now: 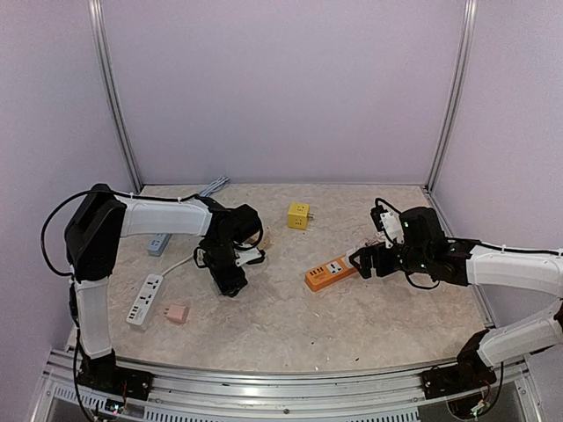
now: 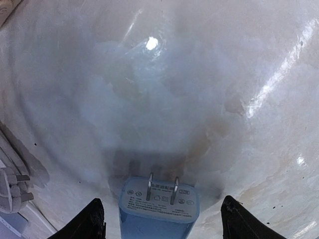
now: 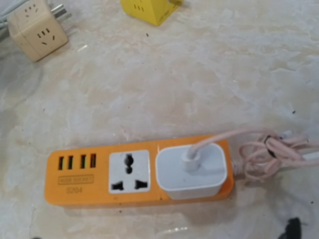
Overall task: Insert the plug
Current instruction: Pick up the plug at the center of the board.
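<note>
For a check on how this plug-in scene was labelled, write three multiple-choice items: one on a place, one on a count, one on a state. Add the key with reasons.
1. Where is the blue plug?
A. between the fingers of the left gripper
B. against the back wall
C. stacked on another plug

2. How many USB ports does the orange power strip have?
A. two
B. four
C. six

3. The white charger is:
A. seated on the orange power strip
B. lying loose beside it
C. tipped over, prongs showing

Key: 1 A, the left wrist view shows it between the two dark fingers, with a gap on each side. 2 B, the right wrist view shows four slots in a row at one end. 3 A, it sits flat over the end socket, cable running off.
</note>
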`<state>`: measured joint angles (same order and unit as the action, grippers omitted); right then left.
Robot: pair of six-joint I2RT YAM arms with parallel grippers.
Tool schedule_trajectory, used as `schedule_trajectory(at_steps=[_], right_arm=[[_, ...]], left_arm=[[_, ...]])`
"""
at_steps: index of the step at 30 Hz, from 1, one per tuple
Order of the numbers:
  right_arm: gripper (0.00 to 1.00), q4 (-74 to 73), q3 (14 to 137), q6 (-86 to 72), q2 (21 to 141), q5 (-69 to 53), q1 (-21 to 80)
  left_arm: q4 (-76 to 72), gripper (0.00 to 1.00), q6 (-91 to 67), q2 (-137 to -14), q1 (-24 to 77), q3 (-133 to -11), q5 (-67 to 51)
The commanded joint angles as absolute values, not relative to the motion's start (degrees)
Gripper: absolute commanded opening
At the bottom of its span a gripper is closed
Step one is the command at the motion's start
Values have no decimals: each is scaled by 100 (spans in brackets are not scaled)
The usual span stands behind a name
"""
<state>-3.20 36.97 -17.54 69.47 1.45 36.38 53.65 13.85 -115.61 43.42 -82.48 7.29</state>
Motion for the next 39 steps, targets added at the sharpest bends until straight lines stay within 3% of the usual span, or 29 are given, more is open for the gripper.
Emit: schedule_trajectory(at_steps=[1, 19, 33, 39], right_arm=[[100, -287, 3786, -1723, 6857, 123, 3706], [100, -316, 3769, -1742, 6766, 114, 3708], [100, -324, 3762, -1698, 6720, 132, 3703], [100, -24, 3519, -1818, 6266, 267, 3707]], left_arm=[[5286, 74, 1451, -11705, 4307, -8376, 642], [5269, 56, 1406, -11742, 4315, -8446, 623], [5018, 33, 1240, -11574, 4305, -8566, 619], [4168, 31, 892, -11026, 4218, -8581, 761]])
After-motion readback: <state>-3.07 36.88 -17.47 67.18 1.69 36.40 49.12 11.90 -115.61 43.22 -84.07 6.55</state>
